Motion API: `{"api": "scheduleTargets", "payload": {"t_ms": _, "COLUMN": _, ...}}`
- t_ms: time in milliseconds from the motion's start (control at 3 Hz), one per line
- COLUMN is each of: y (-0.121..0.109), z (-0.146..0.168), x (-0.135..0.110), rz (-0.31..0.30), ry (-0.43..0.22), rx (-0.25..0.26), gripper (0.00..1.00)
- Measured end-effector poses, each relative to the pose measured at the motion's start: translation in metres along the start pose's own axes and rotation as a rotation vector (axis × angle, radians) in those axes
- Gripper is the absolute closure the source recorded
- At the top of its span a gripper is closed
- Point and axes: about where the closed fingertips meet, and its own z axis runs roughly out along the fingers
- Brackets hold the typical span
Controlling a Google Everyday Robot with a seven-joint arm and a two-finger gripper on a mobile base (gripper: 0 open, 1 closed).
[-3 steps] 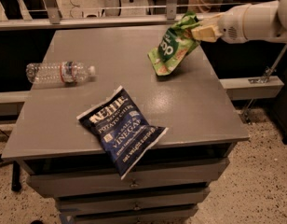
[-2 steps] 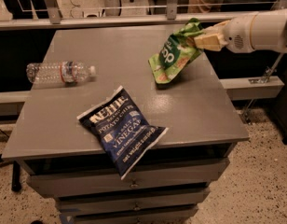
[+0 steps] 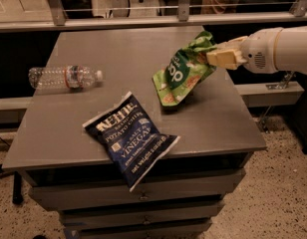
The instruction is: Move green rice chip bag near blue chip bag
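The gripper (image 3: pixel 217 57) comes in from the right side, its cream-coloured fingers pinched on the top corner of the green rice chip bag (image 3: pixel 180 74). The bag hangs tilted over the right half of the grey table (image 3: pixel 118 49), its lower end low over the surface; I cannot tell whether it touches. It is a small, crinkled, glossy bright-green pouch with a darker oval and white letters. A strip of bare tabletop separates it from the blue chip bag (image 3: pixel 129 137), which lies flat and askew near the front. That one is larger, dark navy with white block lettering and pale seams, and its lower corner sticks out past the table's front edge, over the drawers (image 3: pixel 143 199) below. Between the two bags, and across the whole middle and back of the top, the matte surface is open. A clear ribbed plastic water bottle (image 3: pixel 64 77) lies on its side by the left edge, cap pointing toward the middle, well apart from both bags. The right edge runs just under the white arm (image 3: pixel 283 49), and a metal rail (image 3: pixel 143 20) crosses behind the back edge. The floor (image 3: pixel 285 188) around is speckled.
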Motion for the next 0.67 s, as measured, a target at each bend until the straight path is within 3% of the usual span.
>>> {"api": "scheduleTargets", "payload": {"t_ms": 333, "y": 0.026, "z": -0.004, "x": 0.0, "rz": 0.043, "ry": -0.014, "rx": -0.033, "gripper": 1.0}}
{"api": "scheduleTargets", "payload": {"t_ms": 667, "y": 0.046, "z": -0.001, "x": 0.002, "rz": 0.075, "ry": -0.02, "rx": -0.06, "gripper": 0.83}}
